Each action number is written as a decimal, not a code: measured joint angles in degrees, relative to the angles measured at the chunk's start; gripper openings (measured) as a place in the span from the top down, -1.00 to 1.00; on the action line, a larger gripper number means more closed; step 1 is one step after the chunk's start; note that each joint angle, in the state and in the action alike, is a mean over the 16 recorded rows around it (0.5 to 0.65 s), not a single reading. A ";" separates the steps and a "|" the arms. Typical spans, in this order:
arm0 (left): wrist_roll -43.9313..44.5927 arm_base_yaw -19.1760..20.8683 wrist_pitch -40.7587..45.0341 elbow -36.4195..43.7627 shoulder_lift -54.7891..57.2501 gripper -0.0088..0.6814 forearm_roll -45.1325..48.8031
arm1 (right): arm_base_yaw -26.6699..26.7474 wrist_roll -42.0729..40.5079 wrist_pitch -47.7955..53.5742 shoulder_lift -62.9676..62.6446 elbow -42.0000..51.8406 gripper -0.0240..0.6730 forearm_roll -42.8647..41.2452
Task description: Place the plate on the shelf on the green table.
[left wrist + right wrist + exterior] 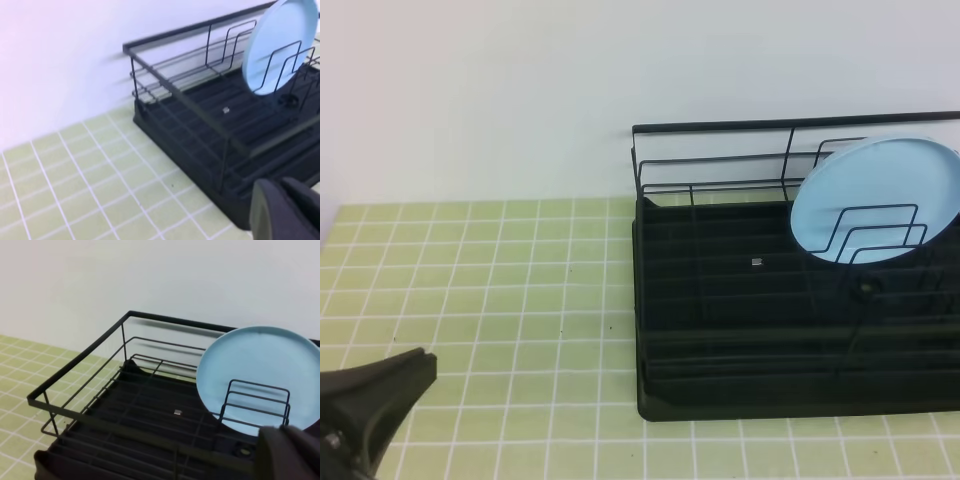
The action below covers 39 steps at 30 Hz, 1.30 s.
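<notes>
While both pincers closed, empty: one plate upright in one shelf.

No text, label or number can be read anywhere.

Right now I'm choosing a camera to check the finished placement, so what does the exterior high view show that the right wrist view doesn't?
Only the exterior high view shows the left pincer, shut, low at the left, and the wide stretch of green tiled table to the left of the rack.

Only the right wrist view shows the rack's near corner from close up, with the dark body of the right arm at its bottom right edge.

Both show the light blue plate standing on edge behind the wire dividers in the black rack, with no pincer on it.
</notes>
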 joint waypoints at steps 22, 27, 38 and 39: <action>4.17 0.02 6.56 1.67 -2.97 0.98 0.50 | 0.00 0.15 0.81 -0.02 0.41 0.94 0.03; 4.60 0.71 5.87 2.08 -5.89 0.98 1.78 | 0.00 0.15 0.84 -0.02 0.41 0.94 0.03; 4.49 3.54 -5.55 5.61 -15.31 0.98 4.46 | 0.00 0.16 0.95 -0.02 0.41 0.94 0.03; 3.73 3.75 -6.93 6.19 -15.85 0.98 4.87 | 0.00 0.16 0.95 -0.02 0.41 0.94 0.03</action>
